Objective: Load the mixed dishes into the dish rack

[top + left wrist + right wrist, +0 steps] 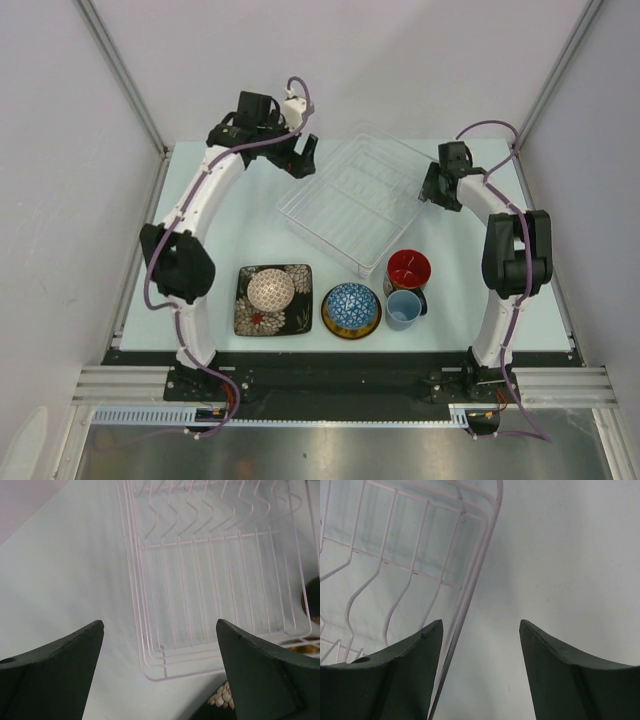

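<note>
The clear dish rack (pixel 355 200) sits empty and angled in the middle of the table. In front of it, the small pinkish-white bowl (pixel 270 290) sits on the black square floral plate (pixel 290 318). The blue mosaic bowl (pixel 351 303) sits on the yellow dark-rimmed plate (pixel 328 318). The red-inside cup (pixel 408 269) and the light blue cup (pixel 403 308) stand to the right. My left gripper (pixel 300 160) is open and empty above the rack's left corner (pixel 200 580). My right gripper (pixel 430 190) is open and empty, its fingers either side of the rack's right rim (pixel 470 590).
White walls with metal posts close in the table at the back and both sides. The left arm arches over the table's left part. In the left wrist view a corner of the black floral plate shows just beyond the rack's near corner.
</note>
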Controlling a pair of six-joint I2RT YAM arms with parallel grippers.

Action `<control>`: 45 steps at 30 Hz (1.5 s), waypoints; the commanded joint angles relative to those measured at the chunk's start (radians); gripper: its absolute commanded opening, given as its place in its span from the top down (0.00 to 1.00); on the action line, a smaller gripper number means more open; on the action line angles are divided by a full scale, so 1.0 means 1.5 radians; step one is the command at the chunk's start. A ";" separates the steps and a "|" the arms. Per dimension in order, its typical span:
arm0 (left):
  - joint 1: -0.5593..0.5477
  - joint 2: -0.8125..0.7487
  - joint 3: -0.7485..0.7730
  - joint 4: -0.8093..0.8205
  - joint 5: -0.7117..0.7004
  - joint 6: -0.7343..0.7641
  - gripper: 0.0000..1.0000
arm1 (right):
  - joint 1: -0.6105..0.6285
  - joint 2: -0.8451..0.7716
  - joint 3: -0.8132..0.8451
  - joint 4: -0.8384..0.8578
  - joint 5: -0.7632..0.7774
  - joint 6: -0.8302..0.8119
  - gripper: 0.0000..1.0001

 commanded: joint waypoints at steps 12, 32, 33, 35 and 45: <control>-0.001 0.069 -0.145 0.039 -0.199 0.118 0.02 | -0.016 0.006 -0.014 -0.035 -0.005 -0.009 0.32; -0.021 0.319 0.210 0.042 -0.339 0.187 0.02 | 0.004 -0.088 -0.045 -0.024 -0.061 0.008 0.23; -0.021 0.328 0.216 0.047 -0.343 0.184 0.01 | 0.009 -0.094 -0.048 -0.021 -0.064 0.008 0.22; -0.021 0.335 0.230 0.055 -0.360 0.171 0.01 | 0.025 -0.110 -0.053 -0.012 -0.083 0.003 0.20; -0.021 0.349 0.272 0.120 -0.370 0.158 0.00 | 0.034 -0.170 -0.075 0.038 -0.092 0.003 0.00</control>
